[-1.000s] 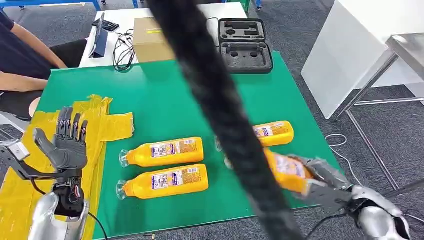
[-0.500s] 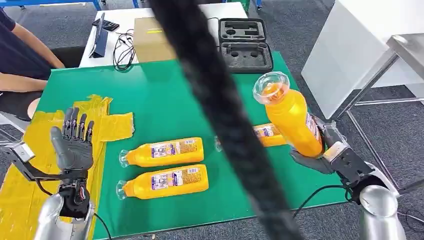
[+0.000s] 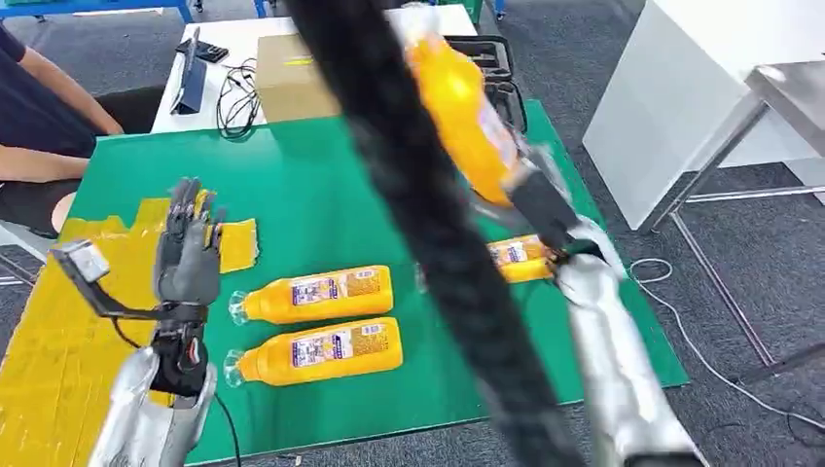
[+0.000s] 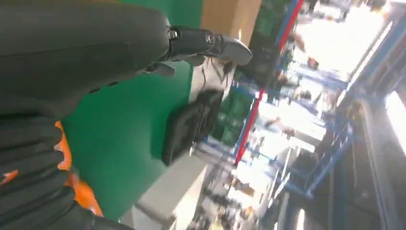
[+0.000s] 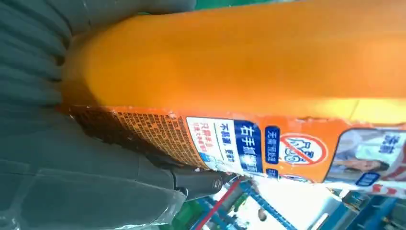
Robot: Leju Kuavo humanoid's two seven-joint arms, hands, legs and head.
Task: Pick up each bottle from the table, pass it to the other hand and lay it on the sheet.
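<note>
Fingers [image 3: 187,216] of the left hand [image 3: 187,263] are held straight and apart, empty, above the crumpled yellow sheet [image 3: 58,331]; an orange plastic bottle [image 3: 457,107] is gripped by the right hand [image 3: 535,199], raised over the green table [image 3: 321,195]; three matching bottles [image 3: 316,294] are laid on the table.

One orange bottle [image 3: 457,107] with a printed label is up in the air over the far side of the green table [image 3: 321,185], tilted, its base end gripped by the right hand [image 3: 540,199]. Two bottles [image 3: 313,295] [image 3: 316,351] lie side by side, clear caps pointing towards the yellow sheet [image 3: 58,331]. A fourth bottle [image 3: 520,258] lies further right
</note>
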